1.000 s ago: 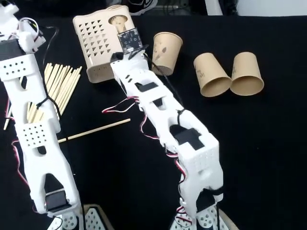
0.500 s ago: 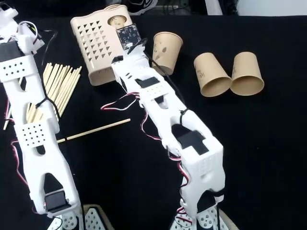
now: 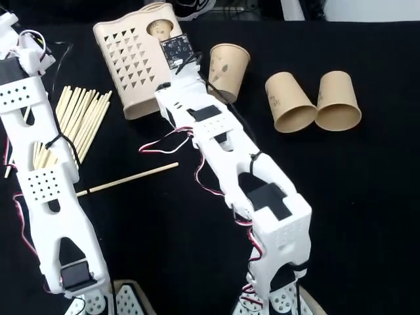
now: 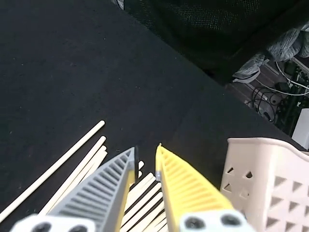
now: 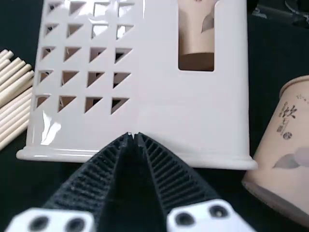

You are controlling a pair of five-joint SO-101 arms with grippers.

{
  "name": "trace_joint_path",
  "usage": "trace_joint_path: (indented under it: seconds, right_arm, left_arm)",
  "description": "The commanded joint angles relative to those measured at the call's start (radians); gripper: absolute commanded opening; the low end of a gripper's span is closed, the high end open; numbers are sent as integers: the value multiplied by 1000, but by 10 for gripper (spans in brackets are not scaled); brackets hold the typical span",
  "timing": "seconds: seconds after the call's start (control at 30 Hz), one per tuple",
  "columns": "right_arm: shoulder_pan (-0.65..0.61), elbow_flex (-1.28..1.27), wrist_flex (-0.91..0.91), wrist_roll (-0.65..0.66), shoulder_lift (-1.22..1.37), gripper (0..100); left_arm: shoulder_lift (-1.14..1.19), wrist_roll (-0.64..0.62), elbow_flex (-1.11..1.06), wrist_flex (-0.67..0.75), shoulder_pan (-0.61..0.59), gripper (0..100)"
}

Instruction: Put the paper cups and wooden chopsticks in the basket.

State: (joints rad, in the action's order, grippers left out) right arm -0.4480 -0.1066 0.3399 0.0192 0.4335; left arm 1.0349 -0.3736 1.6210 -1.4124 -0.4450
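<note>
Black-clothed table point(image 3: 367, 197): beige perforated plastic basket point(image 3: 128, 59) on its side, one brown paper cup point(image 3: 160, 27) inside, three loose cups point(image 3: 291, 102) beside it, pale wooden chopsticks point(image 3: 85, 115) heaped by the left arm. Step judged as basket-righting, the next move calling for opened fingers and a reach to the basket. Right wrist view: right gripper point(image 5: 133, 136) closed and empty, tips at the basket wall; left wrist view: left gripper point(image 4: 146, 150) narrowly parted and empty, over the chopsticks; high view: cup layout.

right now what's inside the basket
Through the cutout in the basket wall, one paper cup shows inside. The perforated wall covers the rest of the interior, so anything else in there cannot be seen.
</note>
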Motion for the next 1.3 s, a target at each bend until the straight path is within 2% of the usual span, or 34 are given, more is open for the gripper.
trace_joint_path:
  seconds: [0.0,0.37,0.67,0.87,1.03,1.27]
  right_arm:
    - [-2,-30,77,0,1,11]
    - [-3,-30,130,34,-2,11]
    - [-2,-24,193,37,-2,11]
    - [6,-28,187,37,-2,11]
    - [9,-30,187,35,-2,11]
    - [9,-30,204,35,-4,11]
  left_arm:
    - [-23,-8,45,18,-1,88]
    - [-94,-8,47,28,33,88]
    - [-167,-5,42,190,166,91]
    - [-147,-9,-39,255,271,229]
    - [-146,-9,-50,183,338,225]
    - [-135,-9,-4,35,351,179]
